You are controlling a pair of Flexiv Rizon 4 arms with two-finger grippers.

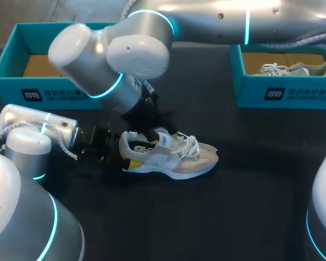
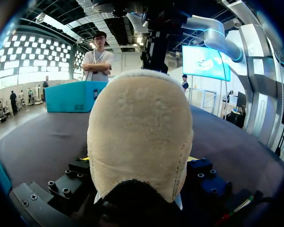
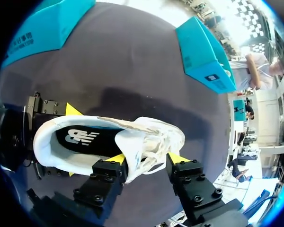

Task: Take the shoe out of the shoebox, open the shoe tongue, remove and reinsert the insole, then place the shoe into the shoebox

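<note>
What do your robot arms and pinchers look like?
The left arm and the right arm are fat, rounded silver tubes with glowing turquoise rings at the joints. A braided grey cable loops beside the left one. The left gripper and the right gripper are black blocks dotted with screws, each ending in two bright yellow tips.
</note>
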